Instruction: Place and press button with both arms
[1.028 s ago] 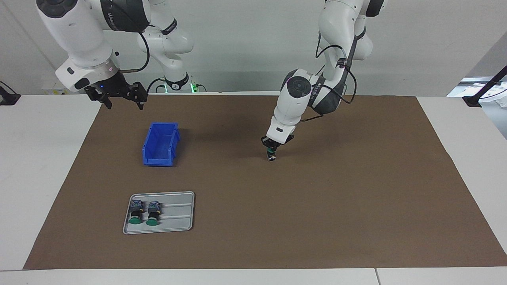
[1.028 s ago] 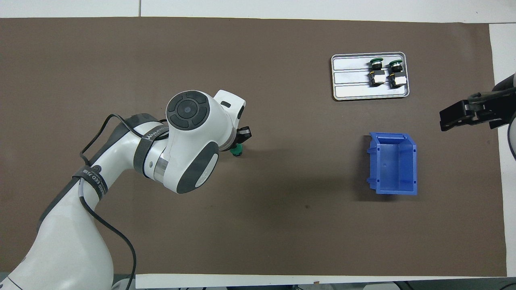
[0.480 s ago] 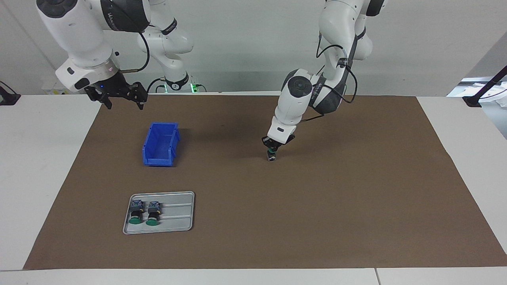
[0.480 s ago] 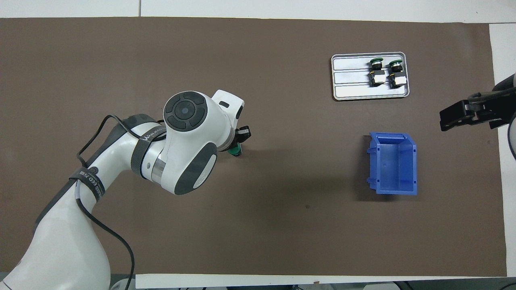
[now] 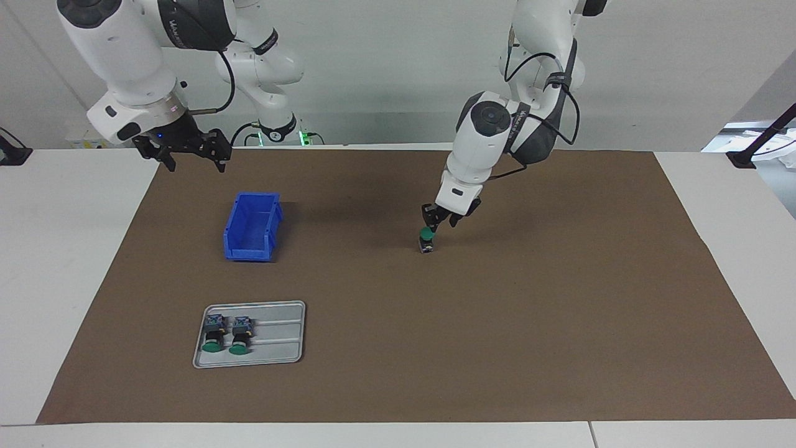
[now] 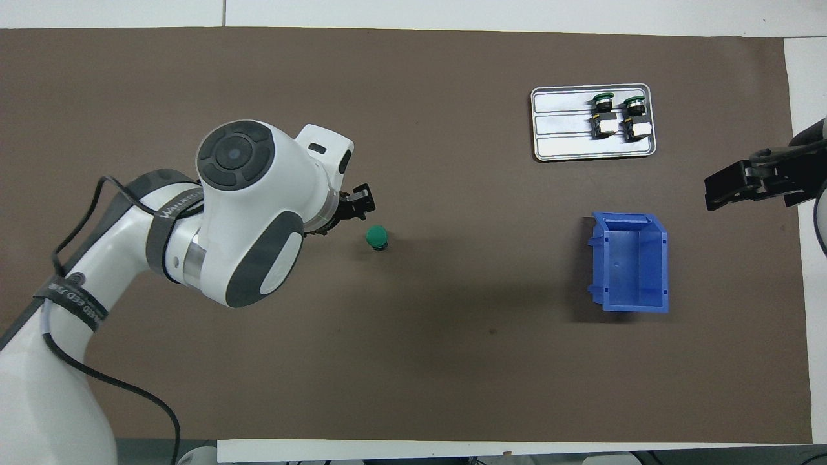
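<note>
A white table is seen against a pale wall, with a brown mat point(image 5: 497, 323) laid over most of its top. One button point(image 5: 426, 240) is stood upright on the bare mat near the middle of the table, green cap up, with nothing touching it. The placing step is therefore judged done.

The left gripper point(image 5: 440, 219) is held just above and slightly to the side of the button's cap. Its fingers are parted and nothing is held between them; in the overhead view the gripper point(image 6: 354, 205) is shown clear of the green cap point(image 6: 376, 236), apart from it.

The right gripper point(image 5: 184, 149) is held in the air over the mat's edge at the right arm's end of the table, a little farther from the robots than the blue bin point(image 5: 252, 226). Its fingers are spread wide and it is empty; this arm is judged to be waiting.

Two more buttons point(image 5: 227, 333) are laid on their sides in a grey tray point(image 5: 280, 336), farther from the robots than the bin. The bin appears empty.

Already done, as judged from the task: the pressing of the green cap. The left gripper was on the cap with closed fingers and has left it, so this step is recorded as done.
</note>
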